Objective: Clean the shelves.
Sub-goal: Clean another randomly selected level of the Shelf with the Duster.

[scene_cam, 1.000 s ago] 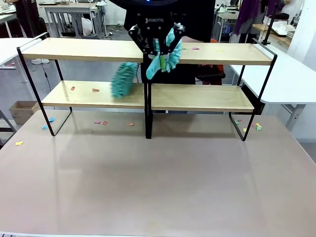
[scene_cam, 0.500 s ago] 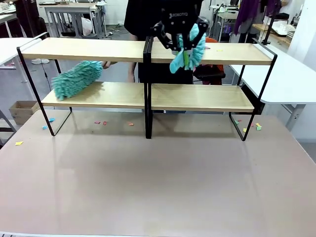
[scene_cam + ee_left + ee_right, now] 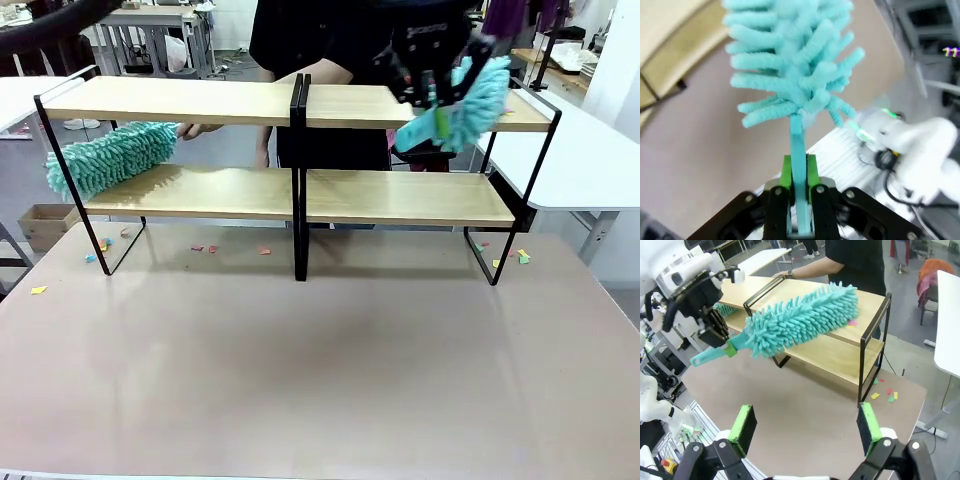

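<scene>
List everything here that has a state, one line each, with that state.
Left end effector: shut on the teal duster.
Right end effector: open, empty.
Teal duster: tilted at the upper right end of the shelves.
Second duster: in a person's hand, lower left board.
Shelves: upright on the table.
Paper scraps: loose on the table.

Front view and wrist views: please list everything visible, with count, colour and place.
shelves: one, light wood, black frame, on table.
table: one, beige, foreground.
robot's duster: one, teal, in left gripper, by upper right board.
person's duster: one, teal, in person's hand, at shelves' left end.
paper scraps: several, mixed colours, on table under shelves.
person's hand: one, behind shelves.
left gripper: fingers shut on robot's duster.
right gripper: fingers open, empty.
</scene>
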